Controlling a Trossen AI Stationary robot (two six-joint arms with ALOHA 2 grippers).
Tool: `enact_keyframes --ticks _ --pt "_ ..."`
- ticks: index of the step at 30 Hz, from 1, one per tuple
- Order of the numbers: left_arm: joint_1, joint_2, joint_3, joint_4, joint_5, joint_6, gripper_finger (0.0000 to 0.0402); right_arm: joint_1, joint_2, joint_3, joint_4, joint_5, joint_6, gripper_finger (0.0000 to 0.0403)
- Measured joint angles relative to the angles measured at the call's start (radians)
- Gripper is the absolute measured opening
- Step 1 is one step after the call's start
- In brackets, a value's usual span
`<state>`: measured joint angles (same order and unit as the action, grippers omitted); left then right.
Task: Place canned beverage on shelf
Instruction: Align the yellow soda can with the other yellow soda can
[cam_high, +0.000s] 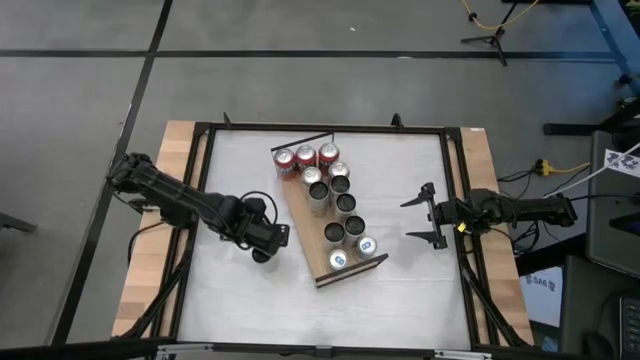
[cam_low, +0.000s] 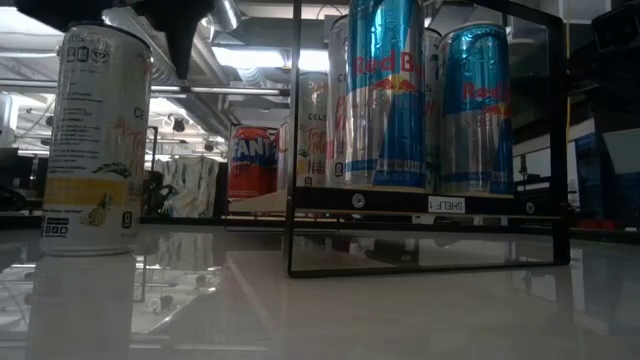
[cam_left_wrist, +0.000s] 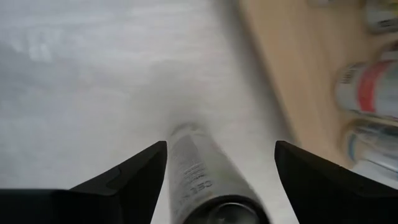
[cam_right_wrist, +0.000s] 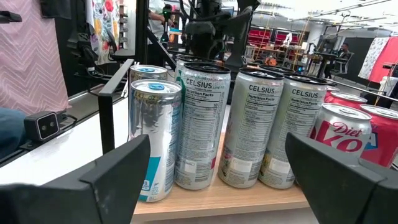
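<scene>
A white Celsius can (cam_low: 95, 130) stands upright on its base on the white tabletop (cam_high: 400, 290), just left of the shelf (cam_high: 305, 225). My left gripper (cam_high: 268, 240) points steeply down over it, open, with a finger on either side of the can's top (cam_left_wrist: 199, 180). The shelf is a slanted wooden board carrying several upright cans: red ones (cam_high: 305, 156) at the far end, Celsius cans (cam_right_wrist: 261, 130) in the middle, Red Bull cans (cam_low: 385, 90) at the near end. My right gripper (cam_high: 407, 220) waits open and level at the table's right edge, facing the shelf. My left gripper has one finger (cam_left_wrist: 146, 171) right beside the can's upper wall (cam_left_wrist: 180, 168), while the other finger (cam_left_wrist: 298, 168) stands well apart from it. Whether the near finger touches the can I cannot tell. The can stays upright on the table.
A black frame (cam_low: 430, 265) closes the shelf's near end and a thin black rail (cam_high: 300, 141) its far end. Bare board (cam_left_wrist: 292, 74) runs along the shelf's left side beside the can rows. The tabletop has a black frame (cam_high: 455, 200) with wooden margins outside it.
</scene>
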<state>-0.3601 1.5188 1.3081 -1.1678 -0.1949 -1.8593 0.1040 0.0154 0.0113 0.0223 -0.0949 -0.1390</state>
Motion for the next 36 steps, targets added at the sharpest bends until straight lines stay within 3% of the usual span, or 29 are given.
enact_keyframes --ticks 5,10,19,36 --pt "0.0 0.0 0.054 0.0 -0.026 0.036 0.029 0.0 0.0 0.0 0.0 0.0 0.0 0.0367" --pt "-0.001 0.0 0.109 -0.002 0.044 0.031 0.029 0.0 0.0 0.0 0.0 0.0 0.0 0.0367" --pt "-0.015 -0.001 0.147 -0.107 0.094 -0.131 0.029 0.0 0.0 0.0 0.0 0.0 0.003 0.0367" --pt "-0.088 0.047 0.14 -0.072 0.064 -0.386 0.029 0.0 0.0 0.0 0.0 0.001 0.003 0.0367"
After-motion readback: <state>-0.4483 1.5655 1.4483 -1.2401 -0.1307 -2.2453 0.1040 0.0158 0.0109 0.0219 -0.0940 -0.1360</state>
